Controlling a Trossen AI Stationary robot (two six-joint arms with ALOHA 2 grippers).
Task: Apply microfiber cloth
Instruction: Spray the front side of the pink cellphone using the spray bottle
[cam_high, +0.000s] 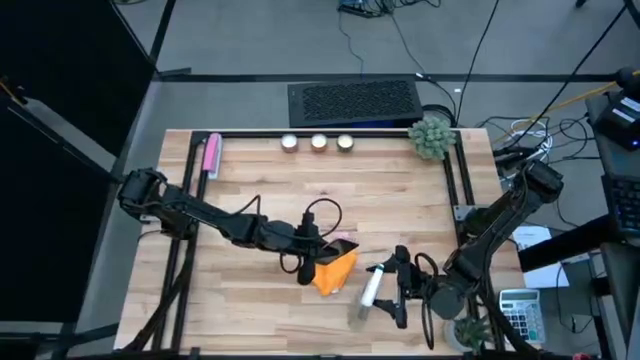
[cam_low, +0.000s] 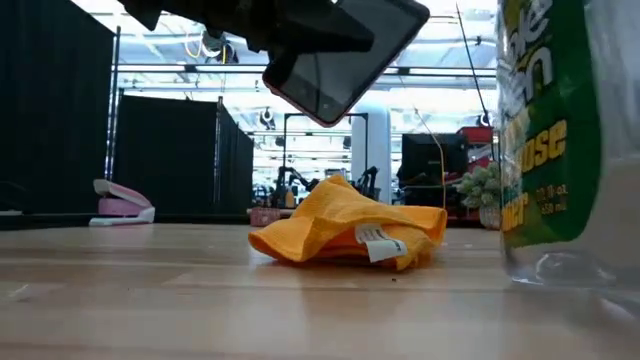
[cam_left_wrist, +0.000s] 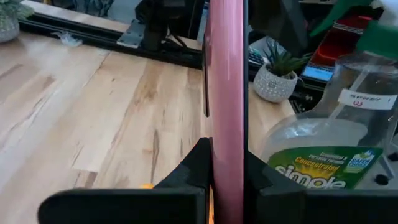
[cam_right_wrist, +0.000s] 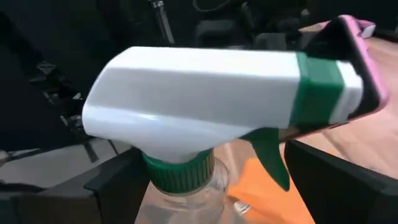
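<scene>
The left arm stretches low across the wooden bench (cam_high: 250, 170) from its left edge, elbow bent, its left end effector (cam_high: 312, 250) clenched on a phone (cam_low: 340, 55) in a pink case. From the left wrist view the phone's glossy pink edge (cam_left_wrist: 227, 93) runs straight up between the two dark fingers (cam_left_wrist: 193, 171), pinched on both sides. From bench height the phone hangs tilted in the air, its dark glass face angled downward, directly above the microfiber cloth (cam_low: 345, 235).

The cloth lies crumpled on the bench near the front middle, a soft bright orange heap with folds and a small white label sticking out of one side. It touches neither end effector.

The right arm folds in from the right rear corner and doubles back toward the front. Its right end effector (cam_high: 395, 290) is open around a spray bottle (cam_high: 372, 285) just beside the cloth. The bottle is clear plastic with a green label (cam_low: 545, 150), a green collar and a smooth white trigger head (cam_right_wrist: 205, 99) tipped with a green nozzle.

A pink stapler (cam_high: 211, 155) rests well apart at the far left, and a small potted plant (cam_high: 432, 136) stands at the far right corner.
</scene>
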